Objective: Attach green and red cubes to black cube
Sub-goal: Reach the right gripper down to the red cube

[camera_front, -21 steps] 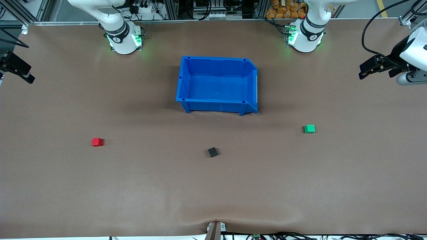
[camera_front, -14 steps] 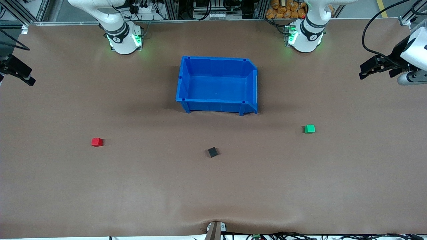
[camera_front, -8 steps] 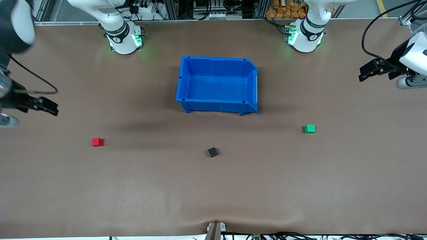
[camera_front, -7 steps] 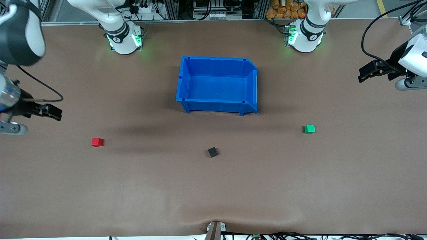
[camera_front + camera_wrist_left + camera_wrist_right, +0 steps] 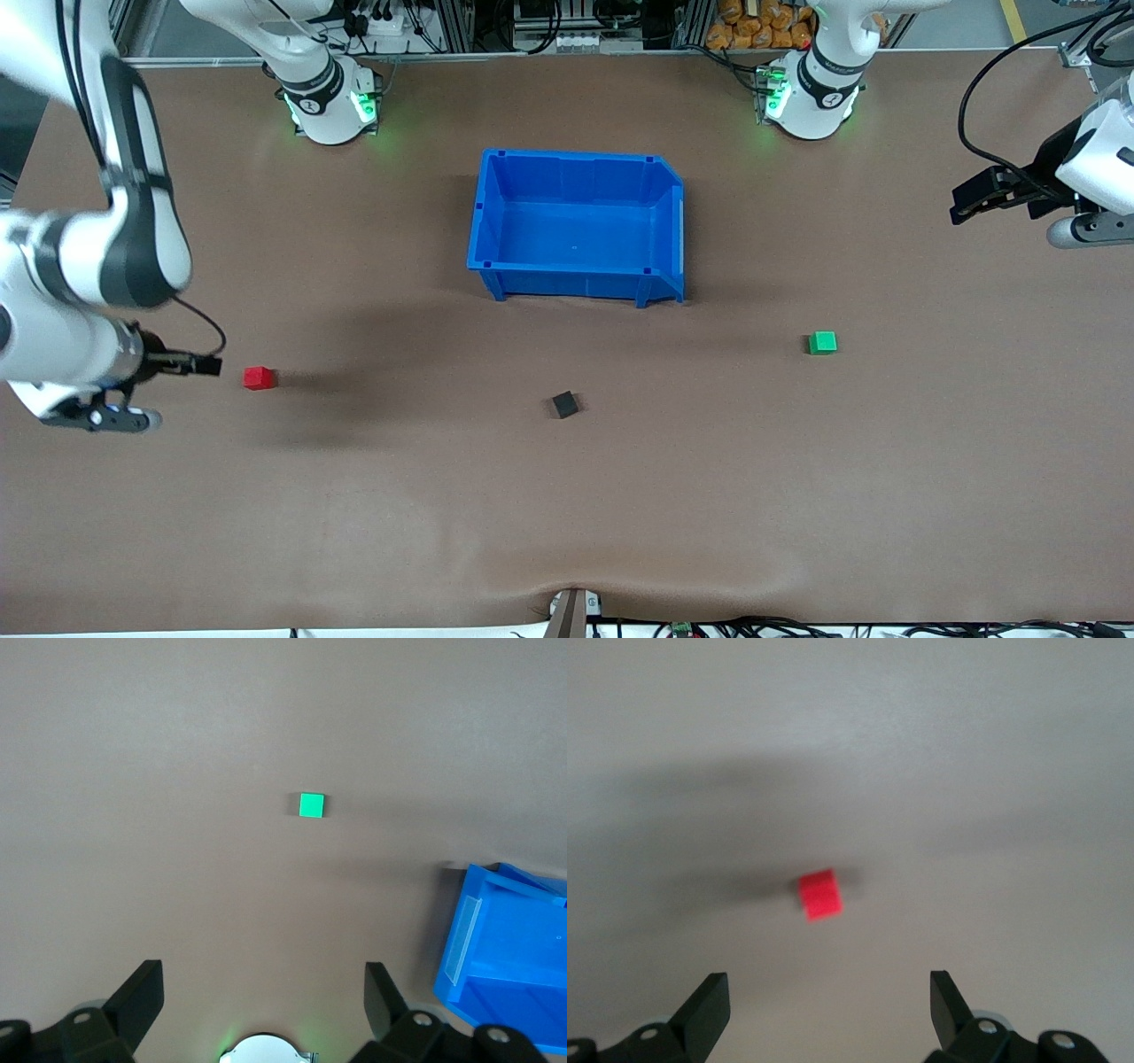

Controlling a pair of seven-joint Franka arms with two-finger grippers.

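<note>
The red cube lies on the table toward the right arm's end and also shows in the right wrist view. The green cube lies toward the left arm's end and also shows in the left wrist view. The black cube lies between them, nearer to the front camera than the blue bin. My right gripper is open and empty well above the table, up and to the side of the red cube. My left gripper is open and empty, high over the table's left-arm end, apart from the green cube.
An empty blue bin stands mid-table between the two arm bases; its corner shows in the left wrist view. The brown table surface has a small bump at its front edge.
My right arm has swung from the table's end down toward the red cube, but is still well above the table. My left gripper has shifted only slightly. The cubes have not moved.
</note>
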